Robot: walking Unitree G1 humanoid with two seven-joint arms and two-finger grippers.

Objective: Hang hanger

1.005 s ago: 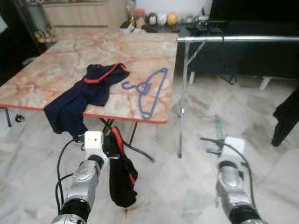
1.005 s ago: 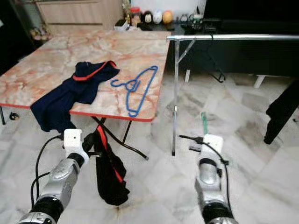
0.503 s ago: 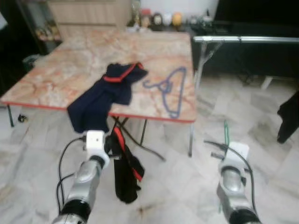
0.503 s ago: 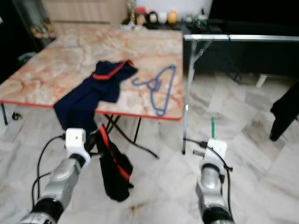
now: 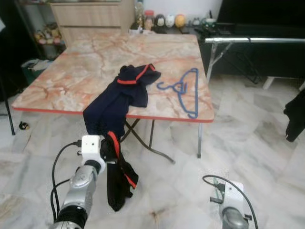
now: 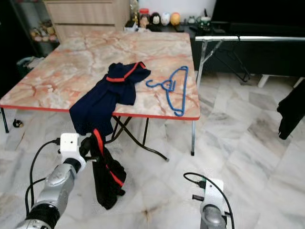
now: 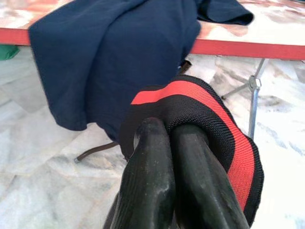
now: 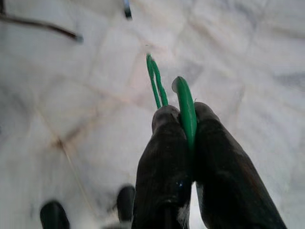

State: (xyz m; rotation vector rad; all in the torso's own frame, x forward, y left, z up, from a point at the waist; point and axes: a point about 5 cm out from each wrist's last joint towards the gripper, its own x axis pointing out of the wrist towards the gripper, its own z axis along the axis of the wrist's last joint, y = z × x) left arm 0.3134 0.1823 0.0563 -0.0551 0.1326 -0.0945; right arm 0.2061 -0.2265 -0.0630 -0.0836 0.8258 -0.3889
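A blue hanger [image 5: 183, 89] lies flat on the marble table [image 5: 71, 76], near its right edge. A navy garment with red trim [image 5: 119, 98] is draped beside it and hangs over the front edge. My left gripper [image 7: 167, 126] is shut on a black garment with a red stripe [image 5: 116, 176], which dangles below the table front toward the floor. My right gripper [image 8: 186, 114] is low over the floor tiles, shut on a thin green hanger [image 8: 185, 102] pinched between its fingers [image 8: 164, 143].
A silver clothes rail [image 5: 257, 40] runs along the right behind the table, on a slanted metal leg [image 5: 214, 57]. A dark garment [image 5: 296, 119] hangs at the right edge. Crossed table legs [image 5: 143, 140] stand under the table. Open marble floor lies to the right.
The camera has swung, so the table now sits more central. My right arm has sunk to the bottom of the picture with the green hanger. The left gripper still holds the black garment.
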